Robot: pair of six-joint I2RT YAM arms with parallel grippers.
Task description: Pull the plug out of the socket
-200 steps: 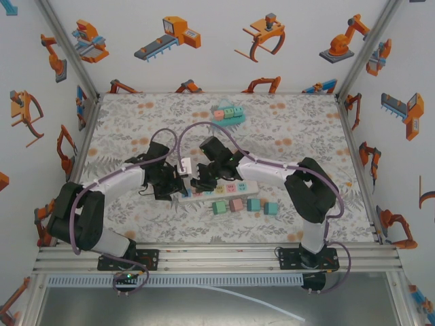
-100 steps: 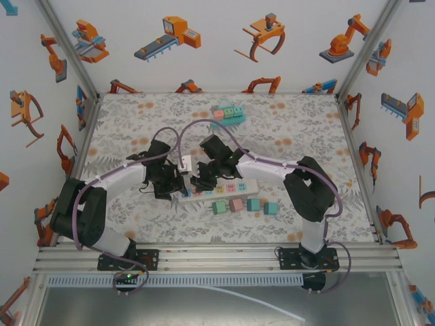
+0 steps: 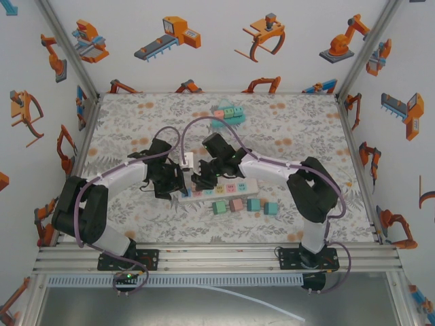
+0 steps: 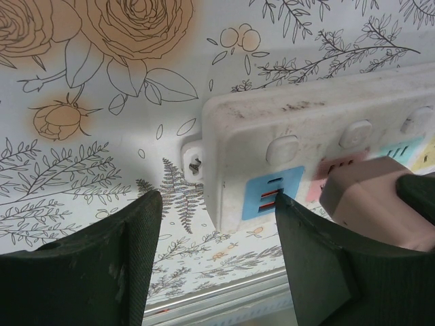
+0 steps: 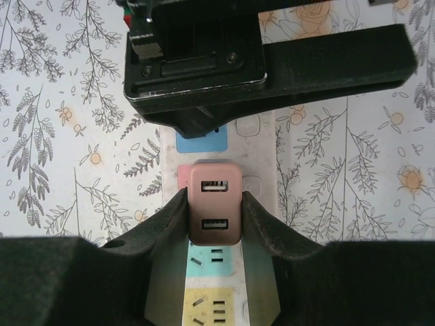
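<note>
Plug (image 5: 214,190): pink, pulled out, just above the power strip (image 4: 319,122), near its end.
Right gripper (image 5: 215,227): we clamp the plug's two sides.
Left gripper (image 4: 214,231): our jaws stand apart, astride the power strip's end edge.
Room: floral mat (image 4: 102,136) lies bare beyond that edge.

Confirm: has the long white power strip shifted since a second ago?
No. The long white power strip lies unchanged behind the row of four small pastel cubes, top view.
</note>
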